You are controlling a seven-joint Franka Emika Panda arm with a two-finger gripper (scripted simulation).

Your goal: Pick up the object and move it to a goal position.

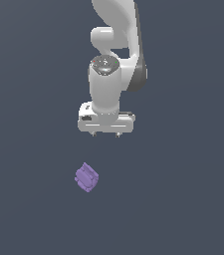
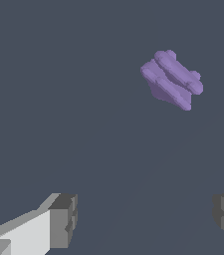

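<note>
One white arm (image 1: 114,55) comes down from the upper edge of the exterior view and ends in a broad white gripper (image 1: 106,135) that points downward, with two short finger stubs showing under its body. One small light-purple object (image 1: 86,177) lies on the plain dark grey surface (image 1: 183,199) below the gripper and slightly toward the exterior view's left; it is clearly apart from the gripper, with bare surface between the two. The object is a blocky lump with ridged, bumpy faces, and it looks tilted, resting on a corner or edge rather than flat. In the wrist view the same object (image 2: 172,79) appears as two parallel ridged bars over a chunkier base, set diagonally, and it sits well away from both fingertips (image 2: 63,221). The gripper (image 2: 143,219) shows there as two grey pads at opposite sides of the picture, one on a white finger body and the other partly cut off by the edge, with a wide stretch of bare surface between them, so the jaws stand spread apart and grip nothing. Nothing touches the object.
</note>
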